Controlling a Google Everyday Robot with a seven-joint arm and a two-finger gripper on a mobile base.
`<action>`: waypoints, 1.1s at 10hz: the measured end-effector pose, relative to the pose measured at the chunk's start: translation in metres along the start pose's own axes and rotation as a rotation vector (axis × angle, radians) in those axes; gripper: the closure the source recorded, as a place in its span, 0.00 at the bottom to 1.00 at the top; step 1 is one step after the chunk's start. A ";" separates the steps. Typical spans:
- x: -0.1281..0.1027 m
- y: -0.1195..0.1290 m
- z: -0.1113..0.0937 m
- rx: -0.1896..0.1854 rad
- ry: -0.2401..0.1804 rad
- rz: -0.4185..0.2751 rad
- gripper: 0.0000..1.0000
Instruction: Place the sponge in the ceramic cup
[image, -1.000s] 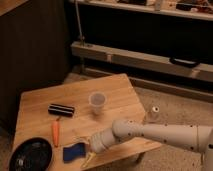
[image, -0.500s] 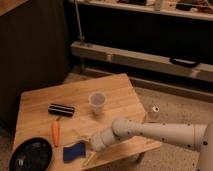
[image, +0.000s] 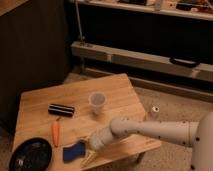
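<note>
The bright blue sponge (image: 74, 152) lies flat near the front edge of the wooden table (image: 115, 95), right of the black plate. The pale ceramic cup (image: 97, 102) stands upright near the table's middle, up and to the right of the sponge. My white arm reaches in from the right, and the gripper (image: 88, 150) sits low over the front edge, right at the sponge's right end. Whether it touches the sponge does not show.
An orange carrot (image: 55, 131) lies left of the sponge and a black cylindrical roll (image: 61, 109) lies behind it. A round black plate (image: 30, 155) sits at the front left corner. Dark shelving stands behind the table.
The arm has drifted slightly left and lower, bringing the gripper closer against the sponge's right end. The sponge, cup and other objects have not moved.
</note>
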 end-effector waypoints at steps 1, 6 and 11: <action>0.003 -0.001 0.001 -0.004 -0.001 0.003 0.54; 0.006 -0.002 0.002 -0.022 -0.008 0.000 0.68; -0.046 -0.010 -0.038 0.006 0.026 -0.080 0.68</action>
